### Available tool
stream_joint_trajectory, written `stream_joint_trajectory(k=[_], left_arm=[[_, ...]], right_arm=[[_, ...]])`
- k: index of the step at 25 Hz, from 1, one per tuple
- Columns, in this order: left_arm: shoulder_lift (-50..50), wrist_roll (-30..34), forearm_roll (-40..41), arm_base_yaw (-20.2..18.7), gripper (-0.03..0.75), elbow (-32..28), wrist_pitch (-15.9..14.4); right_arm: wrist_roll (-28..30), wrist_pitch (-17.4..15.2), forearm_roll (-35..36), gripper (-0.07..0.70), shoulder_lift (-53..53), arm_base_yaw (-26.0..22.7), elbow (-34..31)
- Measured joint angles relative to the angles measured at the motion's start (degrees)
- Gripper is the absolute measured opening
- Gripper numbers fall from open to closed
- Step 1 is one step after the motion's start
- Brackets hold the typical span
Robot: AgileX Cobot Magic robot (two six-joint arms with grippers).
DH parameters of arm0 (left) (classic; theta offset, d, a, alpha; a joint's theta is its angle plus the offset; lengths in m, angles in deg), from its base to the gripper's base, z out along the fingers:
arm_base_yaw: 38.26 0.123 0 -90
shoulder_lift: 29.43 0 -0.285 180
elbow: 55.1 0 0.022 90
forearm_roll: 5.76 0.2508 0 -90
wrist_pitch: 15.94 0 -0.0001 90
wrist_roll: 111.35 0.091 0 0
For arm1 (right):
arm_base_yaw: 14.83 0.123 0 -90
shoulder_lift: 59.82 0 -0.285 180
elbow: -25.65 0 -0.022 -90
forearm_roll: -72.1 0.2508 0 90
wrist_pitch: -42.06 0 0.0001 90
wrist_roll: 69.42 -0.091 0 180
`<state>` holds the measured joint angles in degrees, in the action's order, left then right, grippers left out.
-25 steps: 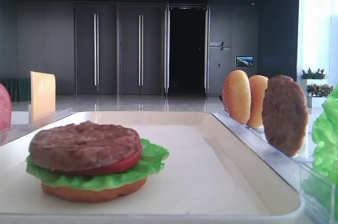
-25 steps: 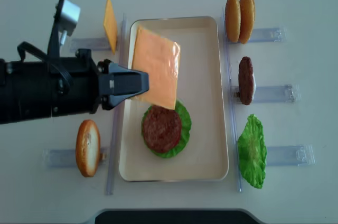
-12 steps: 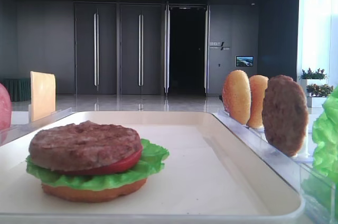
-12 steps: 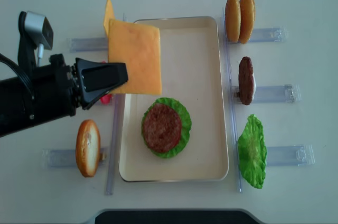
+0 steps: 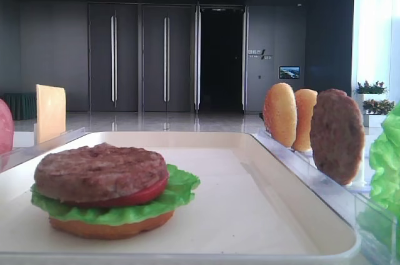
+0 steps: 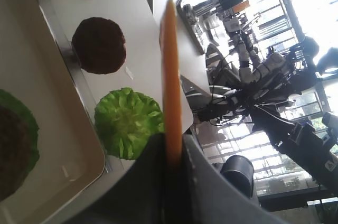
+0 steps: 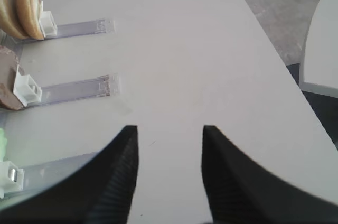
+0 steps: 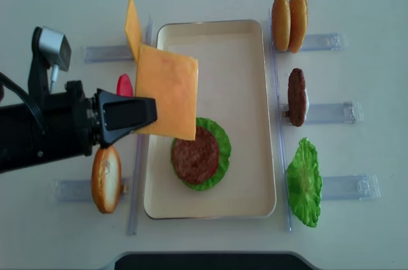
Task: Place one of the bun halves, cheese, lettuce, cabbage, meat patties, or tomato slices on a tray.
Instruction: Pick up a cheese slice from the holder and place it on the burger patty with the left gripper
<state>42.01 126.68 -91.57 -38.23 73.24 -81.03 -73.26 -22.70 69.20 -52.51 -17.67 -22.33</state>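
My left gripper (image 8: 150, 112) is shut on one edge of a pale orange cheese slice (image 8: 167, 92), held in the air over the left rim of the cream tray (image 8: 248, 60). Seen from the left wrist, the cheese (image 6: 170, 76) is edge-on, pinched between the jaws of the gripper (image 6: 172, 155). On the tray lies a stack: a meat patty (image 8: 195, 155) on tomato, lettuce and a bun half. The stack's patty (image 5: 100, 171) shows close up in the low view. My right gripper (image 7: 170, 129) is open over bare table.
A second cheese slice (image 8: 132, 28), a tomato slice (image 8: 123, 84) and a bun half (image 8: 106, 177) stand in clear racks left of the tray. Right of it stand two bun halves (image 8: 289, 21), a patty (image 8: 296, 97) and lettuce (image 8: 304, 182).
My left gripper, still holding the cheese, drew back left from over the tray, then shifted toward the front. The stack and the racks have not moved.
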Motion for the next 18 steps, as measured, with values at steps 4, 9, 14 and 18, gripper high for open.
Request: stream_joint_trajectory(k=[4,9,14,18], left_arm=[[0.00,2.90,-1.85,0.00,0.036,-4.97,1.28],[0.69,6.04,-5.58,0.00,0.036,-6.86,1.60],[7.44,8.33,-7.37,0.00,0.036,-6.86,1.60],[13.59,10.96,-9.62,0.00,0.036,-6.86,0.53]], right_arm=[[0.00,0.00,0.00,0.279,0.00,0.00,0.00],[0.00,0.00,0.00,0.279,0.00,0.00,0.00],[0.00,0.00,0.00,0.279,0.00,0.00,0.00],[0.00,0.00,0.00,0.279,0.00,0.00,0.00]])
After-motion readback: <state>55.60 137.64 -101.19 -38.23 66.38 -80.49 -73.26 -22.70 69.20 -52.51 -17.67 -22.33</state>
